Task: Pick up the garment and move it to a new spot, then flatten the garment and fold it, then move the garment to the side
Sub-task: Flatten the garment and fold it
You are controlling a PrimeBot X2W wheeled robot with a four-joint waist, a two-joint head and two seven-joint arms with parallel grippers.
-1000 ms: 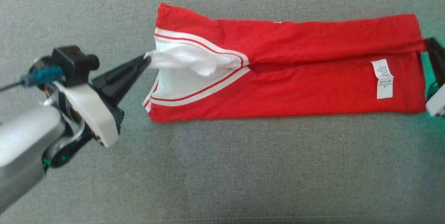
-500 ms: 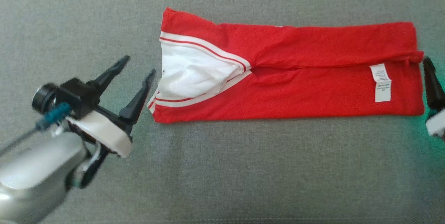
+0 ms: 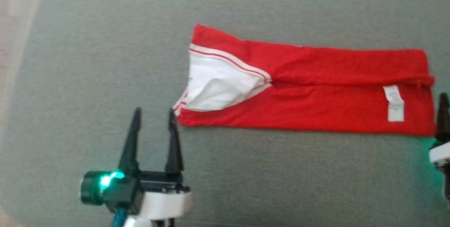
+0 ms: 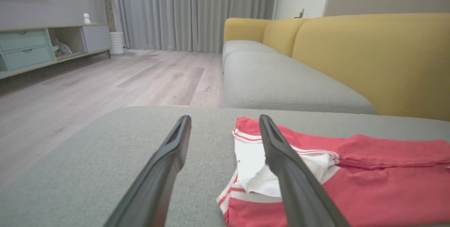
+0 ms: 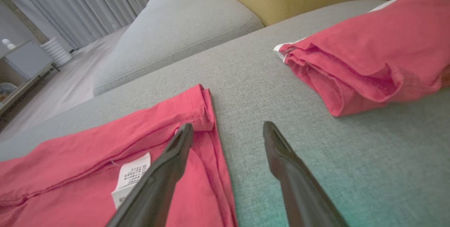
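Here, the left hand point(image 3: 154, 111) and right hand point(image 5: 227, 125) gape empty at either end of the folded red garment point(image 3: 316, 107).

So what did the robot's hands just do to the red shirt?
The left gripper let go of the white neck flap, opened and drew back toward the robot. The right gripper, which had been shut at the hem end, opened too. The red shirt stayed lying in its long fold on the grey cushion, though the flap slumped down.
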